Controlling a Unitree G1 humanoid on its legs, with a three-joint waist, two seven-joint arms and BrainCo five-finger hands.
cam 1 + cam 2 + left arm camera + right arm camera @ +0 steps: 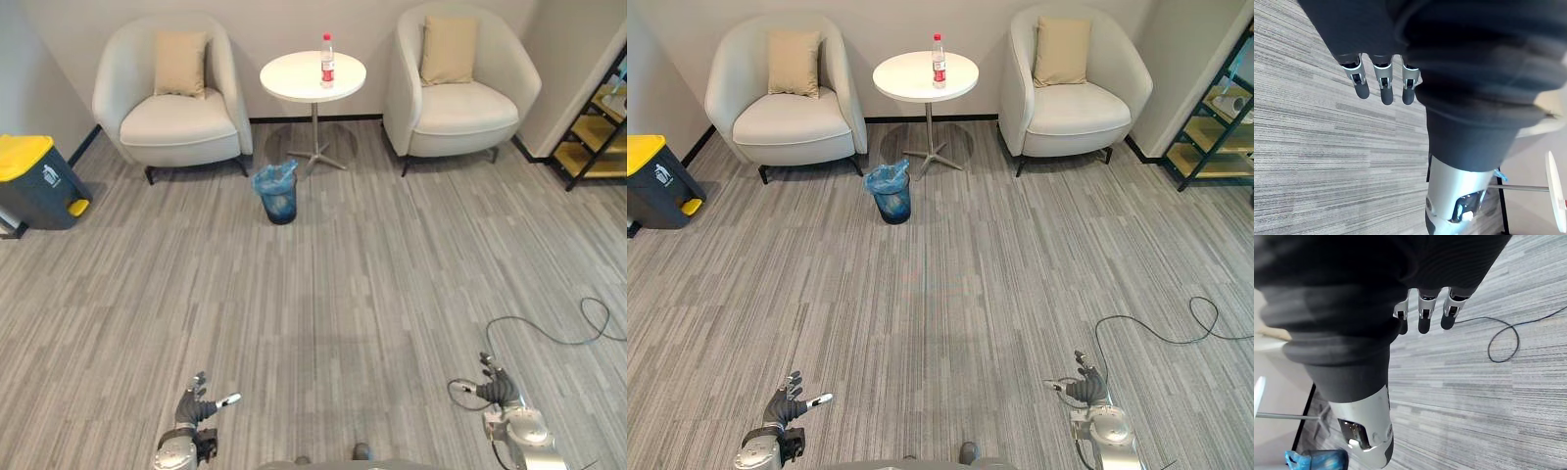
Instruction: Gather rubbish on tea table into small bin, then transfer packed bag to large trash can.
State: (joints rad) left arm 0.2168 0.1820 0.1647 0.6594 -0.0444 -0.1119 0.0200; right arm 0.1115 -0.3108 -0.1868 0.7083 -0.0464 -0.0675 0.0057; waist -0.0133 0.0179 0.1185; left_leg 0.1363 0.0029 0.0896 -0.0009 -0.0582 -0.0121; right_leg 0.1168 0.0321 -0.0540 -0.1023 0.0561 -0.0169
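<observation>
Not begun, I'd say: bottle (pixel 327 61) on worktop (pixel 292 76) top centre, small bin (pixel 279 195) below, large trash can (pixel 37 182) at left. Fingers slack, empty: left hand (pixel 194 407), right hand (pixel 500 389).

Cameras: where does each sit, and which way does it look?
Left eye view: on the head, looking down at table, bottle, small bin; left hand and right hand low in front.
Right eye view: beside it, same scene.
Left wrist view: on that wrist, along its straight fingers to the carpet.
Right wrist view: likewise, past its fingers; shares the small bin with the eye views.
</observation>
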